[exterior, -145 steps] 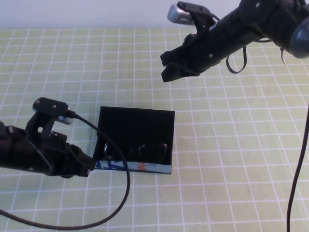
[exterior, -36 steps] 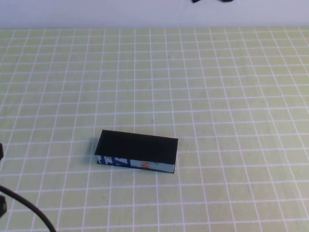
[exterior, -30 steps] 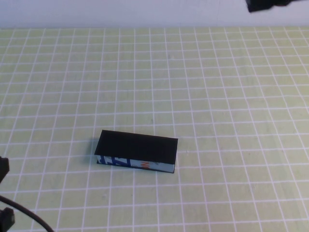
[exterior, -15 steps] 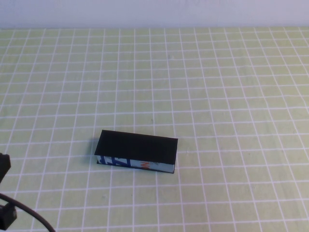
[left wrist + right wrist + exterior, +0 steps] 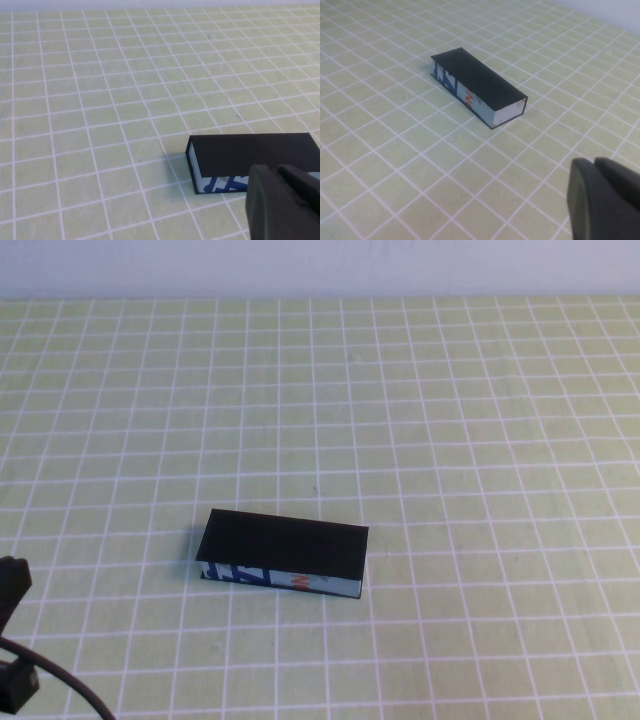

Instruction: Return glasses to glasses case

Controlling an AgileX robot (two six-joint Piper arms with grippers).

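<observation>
Evidently finished: glasses case (image 5: pixel 284 552) lies lid shut on the grid mat (image 5: pixel 450 420), glasses unseen, presumably inside, left gripper (image 5: pixel 282 205) pulled back beside it and right gripper (image 5: pixel 605 200) well off, finger gaps indeterminable.

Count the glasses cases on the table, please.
1: the rectangular black glasses case, lid shut, lies left of the table's middle. Left gripper and right gripper are both away from it.
</observation>
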